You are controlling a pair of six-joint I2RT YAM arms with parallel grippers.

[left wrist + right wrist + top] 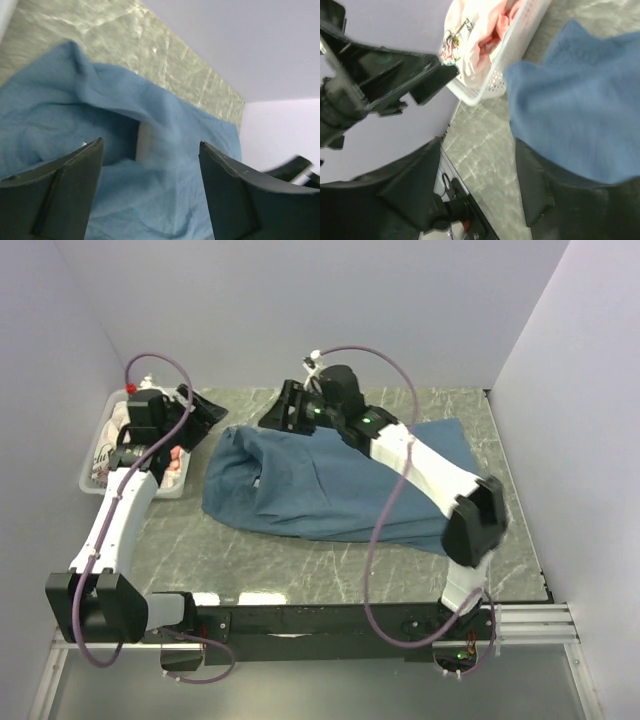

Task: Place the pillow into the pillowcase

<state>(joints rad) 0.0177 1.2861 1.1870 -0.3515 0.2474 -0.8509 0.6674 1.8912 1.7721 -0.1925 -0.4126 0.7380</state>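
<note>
Both the left tool (150,147) and right tool (477,150) are held wide and empty at the counter's (250,552) far edge, presumably because the pillow (144,142), a pale sliver, is already enclosed by the pillowcase (330,485).

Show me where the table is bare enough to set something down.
Bare table runs along the near edge before the pillowcase, widest between it and the left arm. A thinner strip lies behind it at the far right corner. Crowded: far left, where basket, left gripper and pillowcase cluster.

Matt, wrinkled cloth is seen on the pillowcase (320,490), glossy veined stone on the surface (250,560), perforated plastic on the basket (505,60).
</note>
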